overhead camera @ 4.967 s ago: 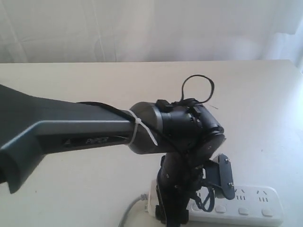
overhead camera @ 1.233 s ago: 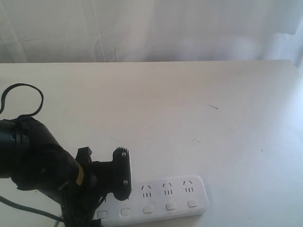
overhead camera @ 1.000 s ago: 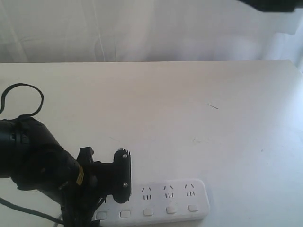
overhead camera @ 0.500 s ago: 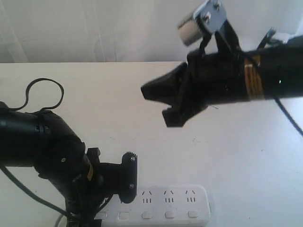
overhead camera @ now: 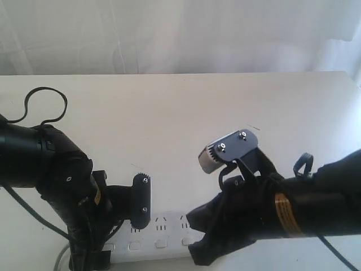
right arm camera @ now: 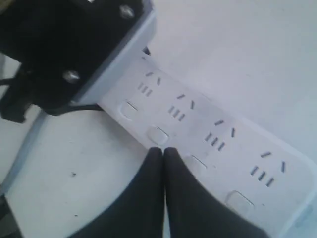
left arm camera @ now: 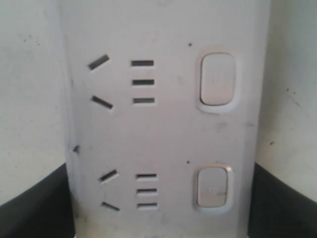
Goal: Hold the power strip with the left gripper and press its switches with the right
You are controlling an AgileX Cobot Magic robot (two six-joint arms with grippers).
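The white power strip (overhead camera: 163, 237) lies along the near table edge. Its left end sits between the flat black finger plates (overhead camera: 141, 200) of my left gripper (left arm camera: 159, 198). In the left wrist view the strip (left arm camera: 163, 129) fills the gap, with a black finger (left arm camera: 29, 208) against each long side and two switches (left arm camera: 217, 79) showing. My right gripper (right arm camera: 163, 150) is shut and empty. Its tips are still moving in the air above the strip's front edge, between one switch (right arm camera: 157, 134) and a half-hidden one (right arm camera: 197, 161). They do not touch a switch yet. The right arm (overhead camera: 271, 214) hides the strip's right part.
The grey cord (overhead camera: 62, 257) leaves the strip's left end under the left arm. A looped black cable (overhead camera: 45, 104) stands up from that arm. The white table (overhead camera: 186, 113) runs back to a pale curtain (overhead camera: 180, 34).
The right arm has moved across the table to above the strip's front edge, now covering its right end. The left gripper still holds the strip's left end.
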